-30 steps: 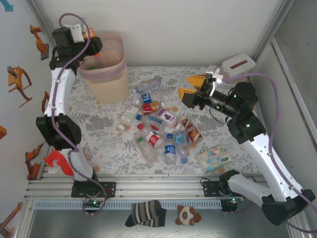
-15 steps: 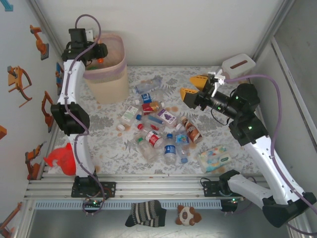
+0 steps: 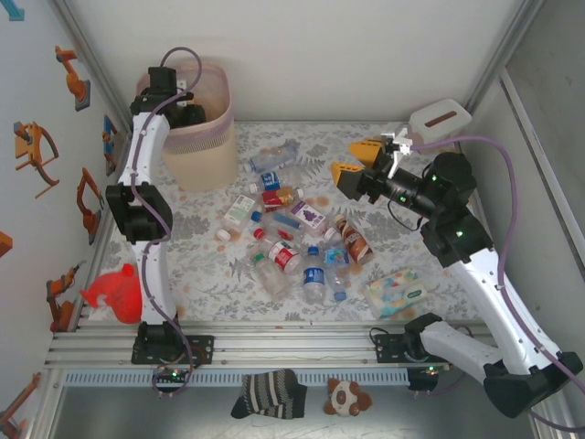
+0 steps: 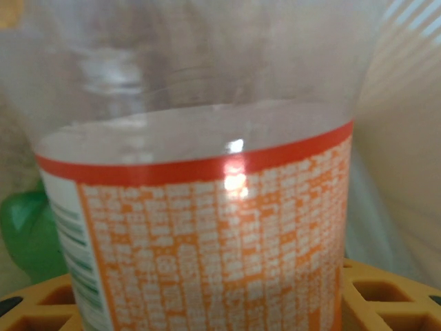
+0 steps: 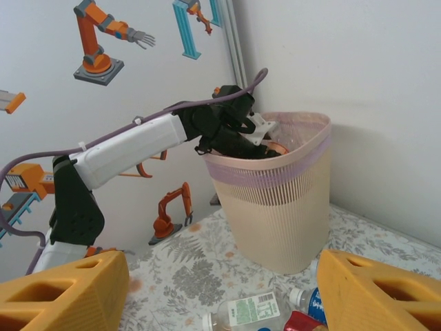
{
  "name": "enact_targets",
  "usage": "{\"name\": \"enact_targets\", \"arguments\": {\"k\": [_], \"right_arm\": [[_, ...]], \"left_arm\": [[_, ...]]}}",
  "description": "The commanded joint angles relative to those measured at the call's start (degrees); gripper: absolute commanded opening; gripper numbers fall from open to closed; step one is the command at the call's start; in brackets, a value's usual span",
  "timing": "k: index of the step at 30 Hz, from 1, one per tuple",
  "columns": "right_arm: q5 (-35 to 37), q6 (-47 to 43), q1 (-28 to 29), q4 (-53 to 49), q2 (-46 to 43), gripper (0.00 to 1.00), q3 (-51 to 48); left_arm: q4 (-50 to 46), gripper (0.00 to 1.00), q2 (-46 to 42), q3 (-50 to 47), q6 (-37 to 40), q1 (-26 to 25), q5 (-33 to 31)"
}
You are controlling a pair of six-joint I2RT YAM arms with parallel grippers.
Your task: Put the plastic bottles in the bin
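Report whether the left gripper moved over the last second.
Yes: the left gripper, holding a plastic bottle, shifted right from the bin's left rim into its mouth.

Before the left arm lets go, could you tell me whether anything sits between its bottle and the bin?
Nothing visible does. The left gripper holds the orange-labelled bottle at the open mouth of the bin, past its pink-lined rim, with no lid or object across the opening.

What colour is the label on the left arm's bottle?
That bottle has an orange label, white print, red top band; best in left wrist view.
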Motion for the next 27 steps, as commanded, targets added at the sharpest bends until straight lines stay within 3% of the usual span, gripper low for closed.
{"name": "enact_targets", "arguments": {"k": [1,16,27], "right_arm": [[0.38,-0.01,0.48,0.48,0.1,0.71,1.62],[0.38,0.14,0.48,-0.09,0.11,0.71,1.72],[1.22,-0.15,0.48,-0.16,-0.77,0.72,1.28]], "left_arm": [[-3.35,0.55,2.05,1.79,1.29,0.32,-0.31],[-10.2,0.64,8.78,4.87,1.39,0.78,5.95],[-7.77,0.81,3.5,6.28,0.15,0.78,5.25]]}}
